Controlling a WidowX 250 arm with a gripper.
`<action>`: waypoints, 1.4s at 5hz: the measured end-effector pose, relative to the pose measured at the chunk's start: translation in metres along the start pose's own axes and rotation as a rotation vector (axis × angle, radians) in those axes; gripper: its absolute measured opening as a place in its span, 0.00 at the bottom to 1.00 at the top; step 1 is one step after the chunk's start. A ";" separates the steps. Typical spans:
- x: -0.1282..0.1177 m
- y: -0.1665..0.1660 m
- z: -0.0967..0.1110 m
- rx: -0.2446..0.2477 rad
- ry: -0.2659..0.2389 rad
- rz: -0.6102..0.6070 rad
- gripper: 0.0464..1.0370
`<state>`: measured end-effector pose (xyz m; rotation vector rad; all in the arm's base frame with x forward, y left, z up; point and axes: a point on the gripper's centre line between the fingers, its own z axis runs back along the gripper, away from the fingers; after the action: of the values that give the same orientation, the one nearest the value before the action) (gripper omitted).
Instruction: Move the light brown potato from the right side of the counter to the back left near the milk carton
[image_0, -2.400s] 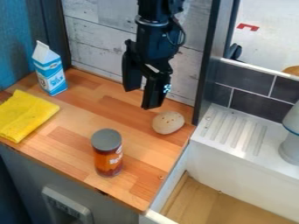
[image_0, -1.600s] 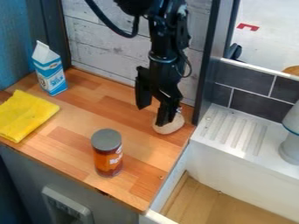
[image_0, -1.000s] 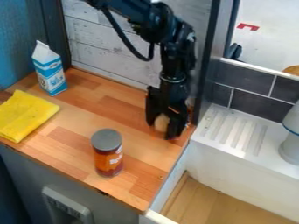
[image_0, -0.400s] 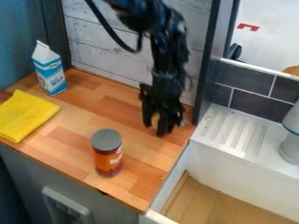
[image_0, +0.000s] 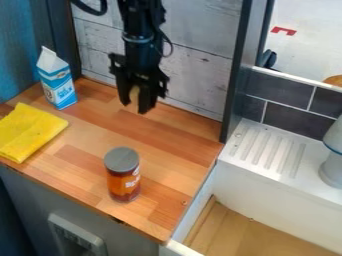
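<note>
Just left of centre, high in the camera view, the black gripper (image_0: 135, 104) has its fingers closed on a pale tan object (image_0: 134, 94), apparently aloft over the wooden counter (image_0: 80, 160). Looks like the carrying stage; the next move calls for a steady grip, clear of the carton (image_0: 58, 85), upper left, and the lidded jar (image_0: 123, 175) below. Fingers mask much of the object's shape; the arm's top is cut off.

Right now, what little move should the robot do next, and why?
I'd probably lower the gripper slowly, with its fingers squeezed: they seem to hold the tan, roundish thing above the wooden counter, and a fall from lower down might make it roll less.
</note>
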<state>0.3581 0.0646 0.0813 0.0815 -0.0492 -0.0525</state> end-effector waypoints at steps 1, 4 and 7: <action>-0.001 0.026 -0.011 0.122 0.066 0.097 0.53; -0.013 0.076 -0.051 0.200 0.267 0.210 0.53; -0.012 0.083 -0.081 0.028 0.338 0.142 0.61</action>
<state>0.3544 0.1541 0.0069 0.1136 0.2816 0.1037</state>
